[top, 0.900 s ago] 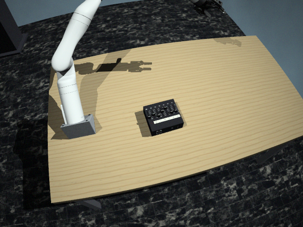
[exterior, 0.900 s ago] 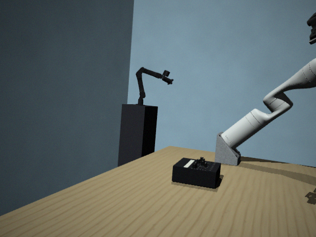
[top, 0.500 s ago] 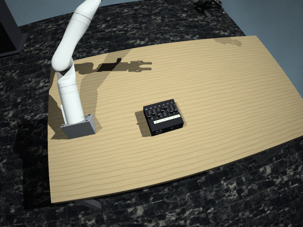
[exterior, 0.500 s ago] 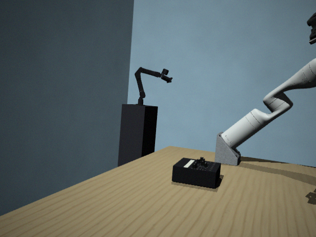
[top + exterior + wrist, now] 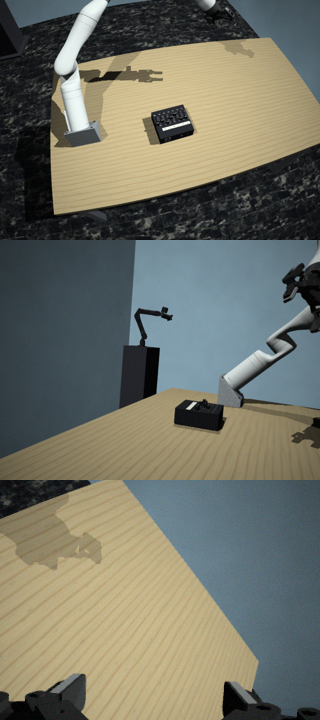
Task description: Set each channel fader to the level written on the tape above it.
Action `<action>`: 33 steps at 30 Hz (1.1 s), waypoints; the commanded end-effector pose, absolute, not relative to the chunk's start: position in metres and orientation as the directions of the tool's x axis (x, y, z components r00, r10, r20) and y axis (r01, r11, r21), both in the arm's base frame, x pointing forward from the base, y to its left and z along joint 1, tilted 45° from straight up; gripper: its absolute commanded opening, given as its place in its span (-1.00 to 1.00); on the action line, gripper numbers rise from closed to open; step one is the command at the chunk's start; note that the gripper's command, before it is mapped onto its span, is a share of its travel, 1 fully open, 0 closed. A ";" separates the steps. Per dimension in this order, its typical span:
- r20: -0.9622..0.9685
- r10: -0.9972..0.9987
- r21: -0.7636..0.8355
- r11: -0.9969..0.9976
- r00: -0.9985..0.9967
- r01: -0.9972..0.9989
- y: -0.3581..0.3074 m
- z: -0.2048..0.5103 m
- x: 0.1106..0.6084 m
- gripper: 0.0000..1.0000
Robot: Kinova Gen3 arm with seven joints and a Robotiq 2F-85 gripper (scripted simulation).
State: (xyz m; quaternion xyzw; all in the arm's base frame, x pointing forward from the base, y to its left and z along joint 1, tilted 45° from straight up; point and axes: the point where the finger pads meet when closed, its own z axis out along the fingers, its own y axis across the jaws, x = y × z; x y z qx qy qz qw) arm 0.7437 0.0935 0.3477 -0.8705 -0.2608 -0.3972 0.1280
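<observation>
Your gripper [image 5: 221, 16] hangs high above the far edge of the wooden table [image 5: 232, 124], fingers spread wide and holding nothing. The black lighting desk [image 5: 172, 124] stands on its feet near the table's middle, well apart from the gripper and nearer the arm's grey base [image 5: 96, 133]. From here, a fast or off-line descent could likely strike the desk's side and shove or tip it, or wide fingers could knock a neighbouring fader or the master. The white tape strip [image 5: 175, 125] is visible, but its written levels, the cap lines and the scale marks are too small to read. The wrist view shows the table, not the desk.
</observation>
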 end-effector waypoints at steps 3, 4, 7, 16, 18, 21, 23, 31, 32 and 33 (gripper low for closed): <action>0.672 0.337 -0.096 -0.843 0.659 0.529 0.055 0.276 0.721 1.00; 0.672 0.337 -0.096 -0.843 0.659 0.529 0.055 0.276 0.721 1.00; 0.634 0.332 -0.134 -0.843 0.698 0.522 0.044 0.250 0.708 1.00; 0.395 0.278 -0.366 -0.827 0.876 0.427 -0.004 0.132 0.609 1.00; 0.344 0.263 -0.415 -0.819 0.901 0.397 -0.011 0.113 0.586 1.00; 0.293 0.249 -0.461 -0.809 0.923 0.365 -0.017 0.097 0.563 1.00; 0.245 0.235 -0.505 -0.797 0.941 0.331 -0.021 0.084 0.541 1.00; 0.040 0.177 -0.677 -0.719 0.983 0.157 -0.030 0.046 0.448 1.00; 0.024 0.172 -0.690 -0.710 0.985 0.141 -0.030 0.045 0.441 1.00; 0.012 0.169 -0.699 -0.703 0.986 0.129 -0.030 0.043 0.435 1.00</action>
